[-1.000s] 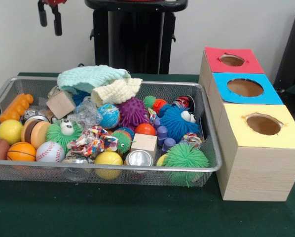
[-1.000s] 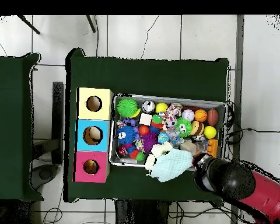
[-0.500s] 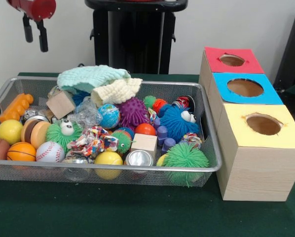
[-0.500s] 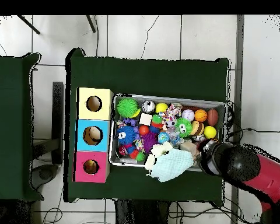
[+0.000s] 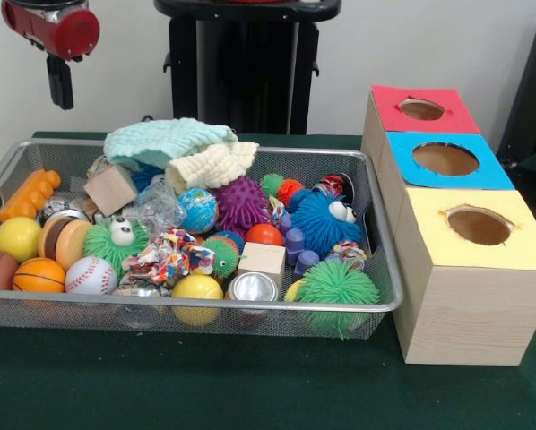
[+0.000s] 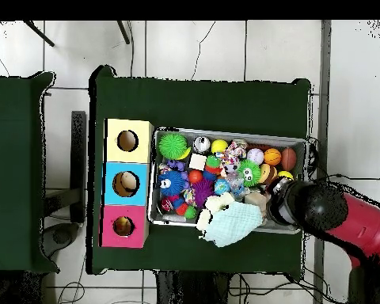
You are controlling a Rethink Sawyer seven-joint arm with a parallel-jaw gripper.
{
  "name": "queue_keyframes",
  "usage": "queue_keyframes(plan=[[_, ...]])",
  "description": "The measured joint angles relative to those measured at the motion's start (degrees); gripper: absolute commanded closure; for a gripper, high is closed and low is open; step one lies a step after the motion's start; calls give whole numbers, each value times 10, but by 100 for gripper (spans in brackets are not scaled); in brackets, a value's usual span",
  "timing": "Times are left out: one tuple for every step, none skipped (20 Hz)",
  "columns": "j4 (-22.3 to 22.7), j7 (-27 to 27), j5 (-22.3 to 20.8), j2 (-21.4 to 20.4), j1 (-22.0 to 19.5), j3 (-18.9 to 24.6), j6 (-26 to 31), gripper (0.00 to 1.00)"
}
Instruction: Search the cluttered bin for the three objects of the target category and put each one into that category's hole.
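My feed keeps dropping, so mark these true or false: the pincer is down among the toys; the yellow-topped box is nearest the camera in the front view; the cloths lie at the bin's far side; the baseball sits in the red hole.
1. The pincer is down among the toys. False: it hangs above the bin, over its left end.
2. The yellow-topped box is nearest the camera. True.
3. The cloths lie at the bin's far side. True.
4. The baseball sits in the red hole. False: it lies in the bin.

Open air above the mesh bin; heaped cloths crowd its far side, boxes flank one end.
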Motion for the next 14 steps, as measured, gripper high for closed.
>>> queue_keyframes(plan=[[0, 0, 0, 0, 1, 0, 0, 100], [-1, 0, 0, 1, 2, 0, 0, 100], [-1, 0, 0, 2, 3, 0, 0, 100], [-1, 0, 0, 2, 4, 0, 0, 100], [-1, 0, 0, 2, 4, 0, 0, 100], [-1, 0, 0, 2, 4, 0, 0, 100], [-1, 0, 0, 2, 4, 0, 0, 100], [-1, 0, 0, 2, 4, 0, 0, 100], [-1, 0, 0, 3, 4, 0, 0, 100], [-1, 0, 0, 3, 4, -1, 0, 100], [-1, 0, 0, 4, 5, -2, 0, 100], [-1, 0, 0, 5, 6, -4, 0, 100], [-1, 0, 0, 9, 8, -8, 0, 100], [-1, 0, 0, 14, 11, -13, 0, 100]])
